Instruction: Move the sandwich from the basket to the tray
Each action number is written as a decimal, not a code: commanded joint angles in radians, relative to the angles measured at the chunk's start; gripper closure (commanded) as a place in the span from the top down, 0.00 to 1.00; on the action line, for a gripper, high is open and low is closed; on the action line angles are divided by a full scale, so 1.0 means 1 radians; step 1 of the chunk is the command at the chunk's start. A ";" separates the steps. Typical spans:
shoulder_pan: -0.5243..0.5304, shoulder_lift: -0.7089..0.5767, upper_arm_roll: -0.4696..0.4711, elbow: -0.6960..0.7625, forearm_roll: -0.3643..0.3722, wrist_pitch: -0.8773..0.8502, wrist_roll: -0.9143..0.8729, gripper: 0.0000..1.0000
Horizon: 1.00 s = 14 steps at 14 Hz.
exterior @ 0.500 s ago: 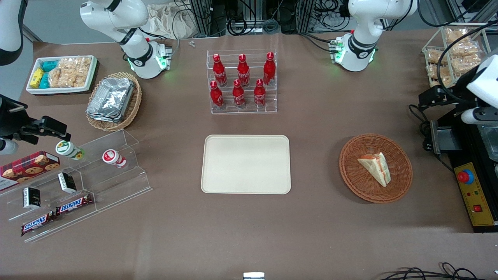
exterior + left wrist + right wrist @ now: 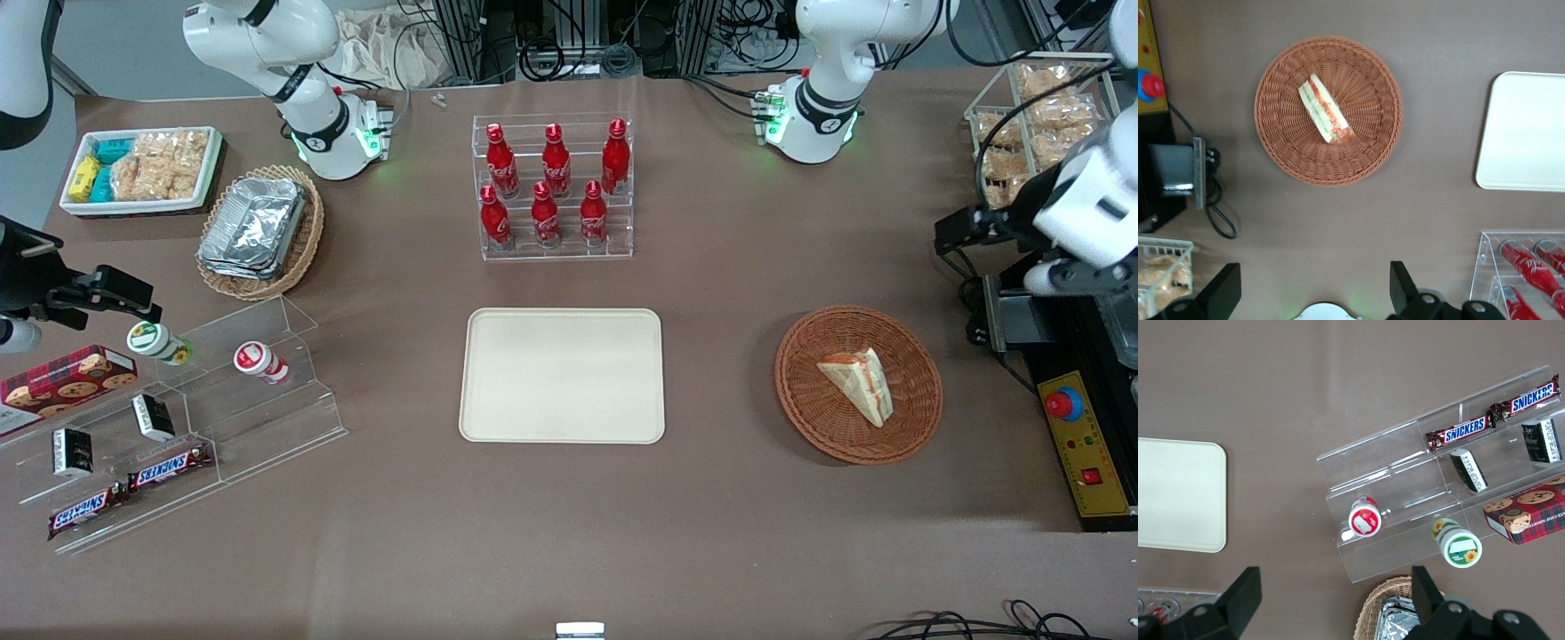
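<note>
"SNICKERS" was readable on two brown bars (image 2: 1459, 431) lying end to end on the clear acrylic stand (image 2: 1405, 487); the red bottles' (image 2: 556, 187) white script was not legible.

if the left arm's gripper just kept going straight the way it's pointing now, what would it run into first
Probably bare brown table. The left arm's gripper, fingers open, points down at the tabletop beside the round reddish-brown wicker basket holding the triangular white-bread sandwich. Nothing shows in between, though its height is unclear.
</note>
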 commanded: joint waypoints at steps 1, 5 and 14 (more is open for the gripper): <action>-0.003 0.014 -0.002 -0.170 0.013 0.188 -0.143 1.00; -0.002 0.087 0.001 -0.389 0.039 0.523 -0.313 1.00; 0.003 0.299 0.001 -0.468 0.134 0.848 -0.519 0.80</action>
